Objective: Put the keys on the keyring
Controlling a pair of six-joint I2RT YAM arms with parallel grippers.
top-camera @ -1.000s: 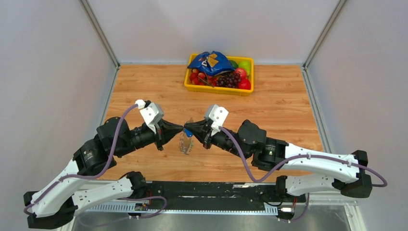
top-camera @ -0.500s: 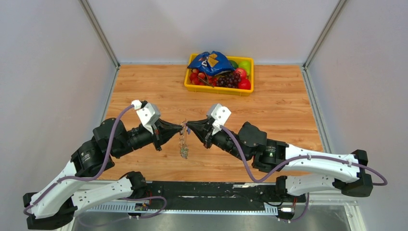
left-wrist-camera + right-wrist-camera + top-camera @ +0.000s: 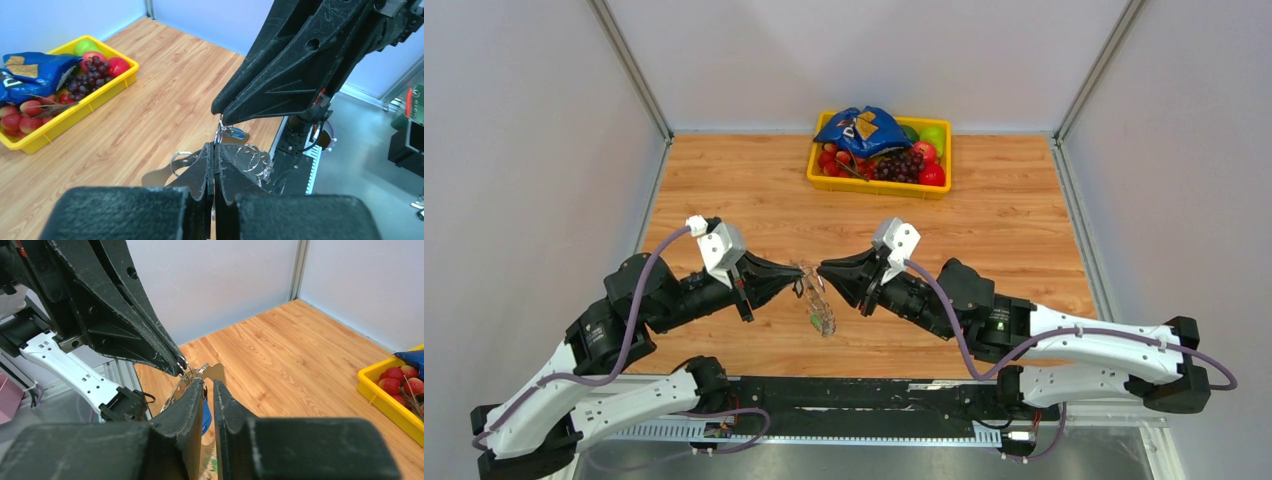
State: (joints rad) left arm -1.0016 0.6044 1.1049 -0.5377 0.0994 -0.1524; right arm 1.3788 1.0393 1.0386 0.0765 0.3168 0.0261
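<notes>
L gripper (image 3: 797,273) fingers are pressed shut on keyring (image 3: 819,308), hung mid-air betw. arms. R gripper (image 3: 822,271) fingers are slightly parted, apparently nothing held. Threading step judged in hand; next, blue key (image 3: 238,134) must be pinched precisely.

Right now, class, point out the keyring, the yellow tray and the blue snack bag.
keyring (image 3: 822,320), top external view, on its jagged lower end.
yellow tray (image 3: 874,188), top external view, on its near wall.
blue snack bag (image 3: 862,130), top external view, on the bag's middle.
</notes>
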